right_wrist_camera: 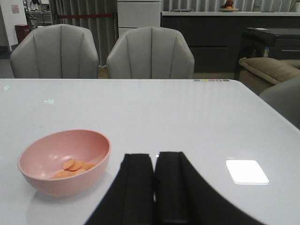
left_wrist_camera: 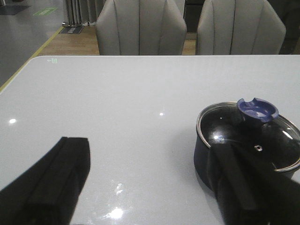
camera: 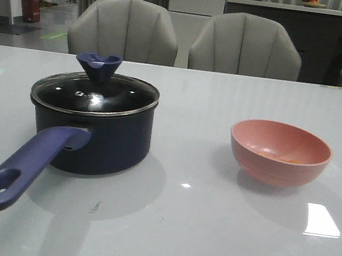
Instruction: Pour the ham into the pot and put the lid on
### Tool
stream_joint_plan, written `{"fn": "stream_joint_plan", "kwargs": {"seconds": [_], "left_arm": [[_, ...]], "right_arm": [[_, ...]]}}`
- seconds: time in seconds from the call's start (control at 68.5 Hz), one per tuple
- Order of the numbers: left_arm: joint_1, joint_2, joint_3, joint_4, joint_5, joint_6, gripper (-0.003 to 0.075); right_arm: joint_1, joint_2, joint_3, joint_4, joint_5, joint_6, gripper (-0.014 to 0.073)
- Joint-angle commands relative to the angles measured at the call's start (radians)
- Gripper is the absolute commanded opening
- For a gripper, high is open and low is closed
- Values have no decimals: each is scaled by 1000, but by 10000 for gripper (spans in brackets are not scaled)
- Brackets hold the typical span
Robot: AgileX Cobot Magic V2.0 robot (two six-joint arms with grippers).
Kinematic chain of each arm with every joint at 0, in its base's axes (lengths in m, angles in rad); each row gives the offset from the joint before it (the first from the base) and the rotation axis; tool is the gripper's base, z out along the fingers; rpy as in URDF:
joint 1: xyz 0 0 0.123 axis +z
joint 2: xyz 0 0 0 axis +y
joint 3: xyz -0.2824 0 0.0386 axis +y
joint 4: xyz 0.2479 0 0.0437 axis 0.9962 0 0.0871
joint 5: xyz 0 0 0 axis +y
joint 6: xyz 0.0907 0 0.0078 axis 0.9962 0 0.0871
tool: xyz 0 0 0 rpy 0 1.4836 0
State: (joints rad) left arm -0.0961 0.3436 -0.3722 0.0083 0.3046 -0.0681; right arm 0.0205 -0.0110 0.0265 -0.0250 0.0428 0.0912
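The dark navy pot (camera: pixel 103 138) stands on the left of the table, its purple-blue handle (camera: pixel 24 168) pointing toward the near edge. The glass lid (camera: pixel 95 95) rests on the pot, blue knob (camera: pixel 98 67) on top. Thin orange-pink ham slices (right_wrist_camera: pixel 75 166) lie in the pink bowl (right_wrist_camera: pixel 65 161) on the right, showing only faintly as ham (camera: pixel 293 160) in the front view. My left gripper (left_wrist_camera: pixel 147 145) is open, empty, with one finger (left_wrist_camera: pixel 239 178) in front of the pot (left_wrist_camera: pixel 206 161). My right gripper (right_wrist_camera: pixel 155 155) is shut on nothing, beside the bowl and apart from it.
The white table (camera: pixel 195 232) runs wide around both vessels. Two grey chairs (camera: pixel 124 30) stand behind its far edge. Neither arm shows in the front view. Glare patches lie on the surface near the bowl (camera: pixel 280 152).
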Motion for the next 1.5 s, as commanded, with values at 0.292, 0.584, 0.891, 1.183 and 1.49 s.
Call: {"fn": "stream_joint_plan", "kwargs": {"seconds": [0.292,0.584,0.891,1.183,1.49], "left_arm": [[-3,167,-221,-40,111,-4,583],[-3,501,-471,-58,312,-4,583],[-151,897,-774,-87,437,-2,582],[-354,1209,-1067,15,529,-91,582],[-391,1426,-1327,48,674,-187,583]], "right_arm": [[-6,-19,-5,-16,-84,-3,148],[-6,-19,-5,-16,-84,-3,148],[-6,-20,-5,-16,-84,-3,148],[-6,-20,-5,-16,-84,-3,148],[-6,-20,-5,-16,-84,-3,148]]}}
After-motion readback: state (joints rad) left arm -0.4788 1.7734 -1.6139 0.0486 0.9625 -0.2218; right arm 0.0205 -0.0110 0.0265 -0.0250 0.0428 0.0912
